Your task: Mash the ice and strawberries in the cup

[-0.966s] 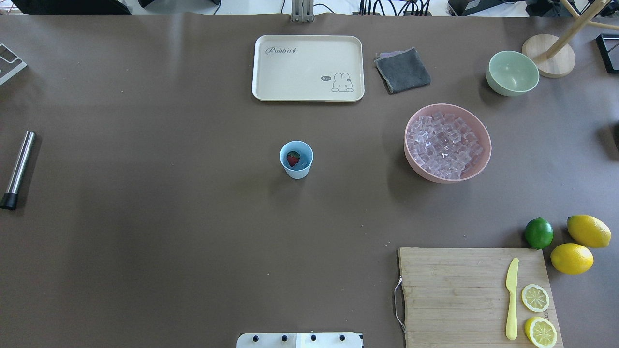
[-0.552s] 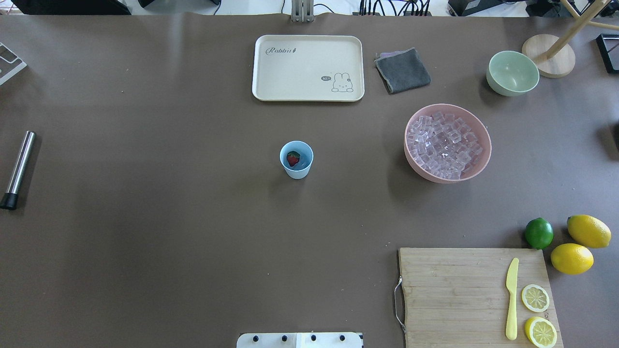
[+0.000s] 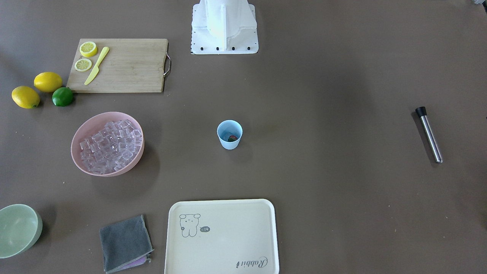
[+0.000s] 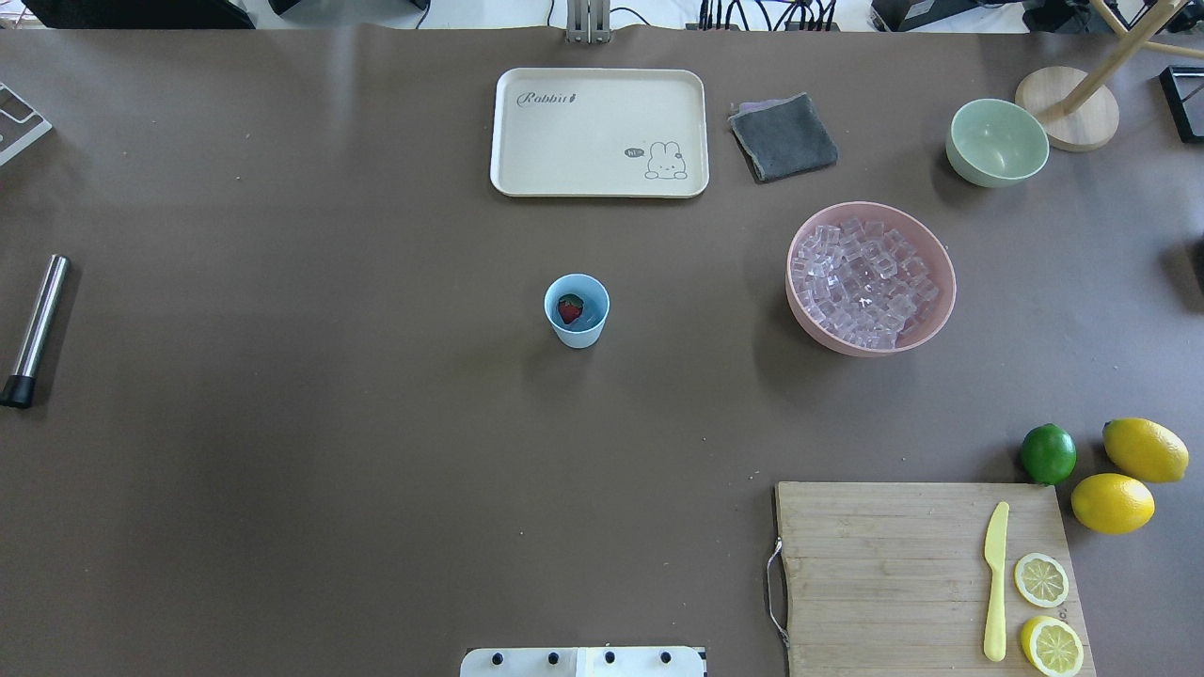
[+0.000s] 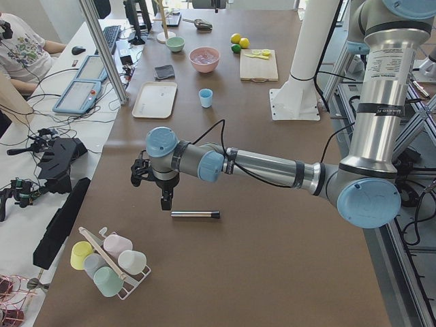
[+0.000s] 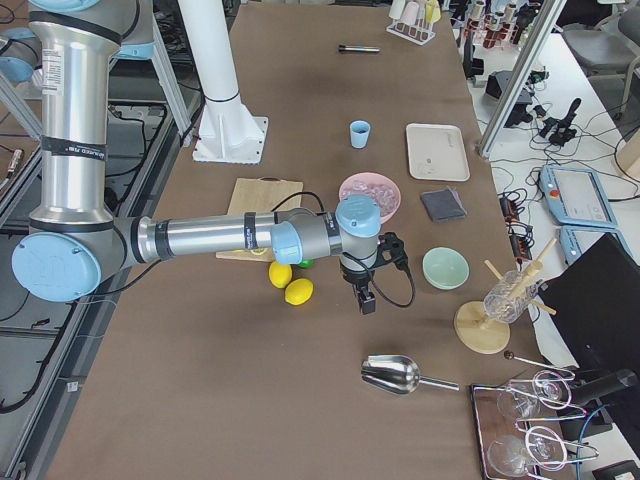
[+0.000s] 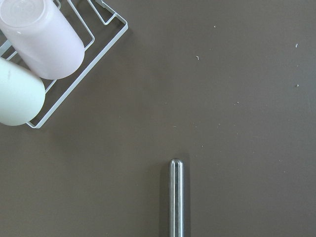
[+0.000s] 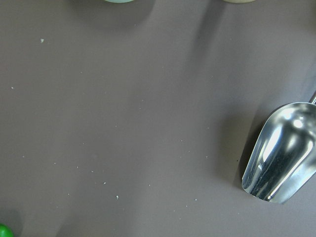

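the light-blue cup [image 4: 576, 311] stands mid-table [image 4: 329, 395] with the strawberry [image 4: 569, 307] inside, the ice [image 4: 865, 282] heaped in the pink bowl [image 4: 840, 342] well apart, the left claw [image 5: 165, 202] by the steel rod [image 5: 195, 214], the right claw [image 6: 367, 300] near a lemon [image 6: 298, 291], both open and empty.

Silver arms [image 5: 262, 163] carry light-blue joint caps [image 5: 161, 142] and black cables [image 5: 222, 124].

brown surface [image 4: 282, 470]; light-blue cup [image 4: 576, 331] holding a red strawberry [image 4: 569, 307] with green cap; clear, glassy ice [image 4: 863, 282] in a pink bowl [image 4: 828, 340]; pale green bowl [image 4: 997, 141]; cream tray [image 4: 564, 141] printed with a grey rabbit outline; grey cloth [image 4: 784, 138]; green lime [image 4: 1048, 453]; yellow lemons [image 4: 1145, 448].
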